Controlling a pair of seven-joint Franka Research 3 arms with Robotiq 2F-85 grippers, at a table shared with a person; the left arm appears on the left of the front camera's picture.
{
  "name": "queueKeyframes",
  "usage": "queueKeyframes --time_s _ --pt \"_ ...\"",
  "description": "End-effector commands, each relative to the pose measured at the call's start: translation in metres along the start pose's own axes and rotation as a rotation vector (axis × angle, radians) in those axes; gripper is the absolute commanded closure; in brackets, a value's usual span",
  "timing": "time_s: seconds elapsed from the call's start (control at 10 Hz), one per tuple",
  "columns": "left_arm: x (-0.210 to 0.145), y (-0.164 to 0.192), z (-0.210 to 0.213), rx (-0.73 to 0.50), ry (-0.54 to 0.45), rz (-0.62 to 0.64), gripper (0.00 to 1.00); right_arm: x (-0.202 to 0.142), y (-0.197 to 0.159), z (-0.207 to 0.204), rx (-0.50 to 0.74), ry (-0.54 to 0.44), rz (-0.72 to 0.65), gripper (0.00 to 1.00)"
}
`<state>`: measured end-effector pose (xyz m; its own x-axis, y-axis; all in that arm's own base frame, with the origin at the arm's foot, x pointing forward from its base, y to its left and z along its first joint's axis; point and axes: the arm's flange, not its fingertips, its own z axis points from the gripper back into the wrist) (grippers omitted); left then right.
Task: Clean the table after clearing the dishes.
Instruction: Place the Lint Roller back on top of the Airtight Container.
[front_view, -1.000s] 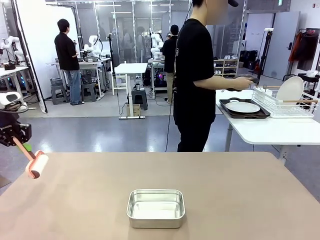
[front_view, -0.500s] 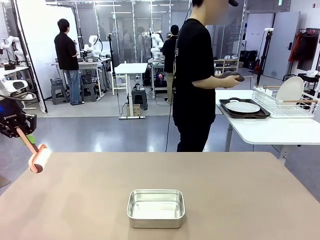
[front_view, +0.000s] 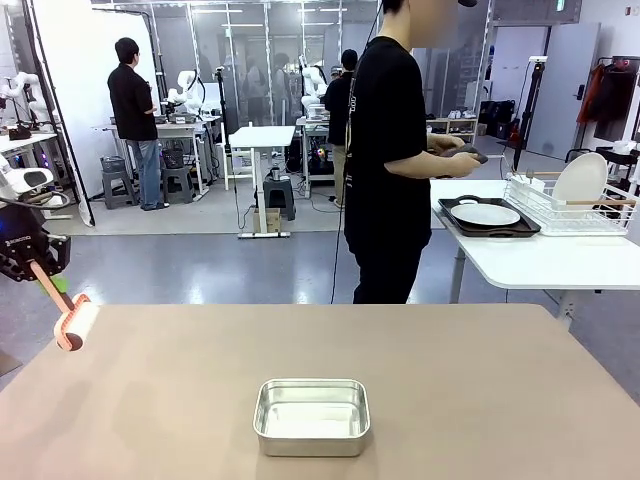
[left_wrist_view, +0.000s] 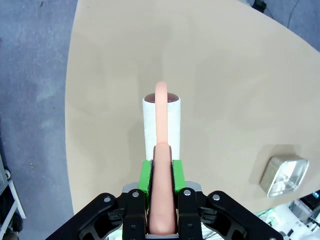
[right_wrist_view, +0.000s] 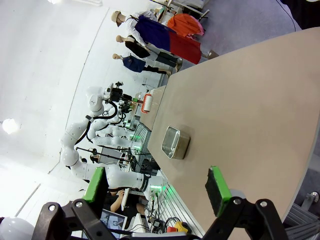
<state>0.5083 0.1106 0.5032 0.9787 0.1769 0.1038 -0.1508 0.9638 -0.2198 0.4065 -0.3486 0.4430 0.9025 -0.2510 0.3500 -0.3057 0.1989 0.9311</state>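
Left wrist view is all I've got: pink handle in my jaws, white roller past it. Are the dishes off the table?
Observer: Yes. A white plate on a dark tray sits on the smaller white table at far right.
Operator: What remains on my table?
Observer: On the table there's the steel pan, near the front middle.
Operator: Where's the roller against the table?
Observer: The lint roller, held by the left gripper, hangs at the far left corner.
Operator: Right gripper?
Observer: The right gripper is open, holding nothing.

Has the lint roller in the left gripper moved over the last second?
Yes. The lint roller in the left gripper has risen slightly and tilted, now hanging at the table's far-left edge, judged against the steel pan.
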Motion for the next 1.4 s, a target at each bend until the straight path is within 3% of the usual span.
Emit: queueKeyframes --time_s 0.0,0.3,0.6,1.0,1.3 --pt "0.001 0.001 0.004 -0.004 -0.020 -0.018 0.79 -0.004 0.003 -0.002 -0.010 0.001 0.010 0.00" --pt "0.000 0.000 0.000 0.000 -0.001 0.000 0.79 -0.004 0.003 -0.002 -0.010 0.001 0.010 0.00" --pt "-0.026 -0.107 0.040 0.076 -0.115 -0.483 0.79 -0.004 0.003 -0.002 -0.010 0.001 0.010 0.00" --pt "-0.071 -0.214 0.070 -0.012 -0.103 -0.985 0.79 -0.004 0.003 -0.002 -0.010 0.001 0.010 0.00" --pt "-0.110 -0.292 0.069 0.044 -0.111 -1.420 0.79 -0.004 0.003 -0.002 -0.010 0.001 0.010 0.00"
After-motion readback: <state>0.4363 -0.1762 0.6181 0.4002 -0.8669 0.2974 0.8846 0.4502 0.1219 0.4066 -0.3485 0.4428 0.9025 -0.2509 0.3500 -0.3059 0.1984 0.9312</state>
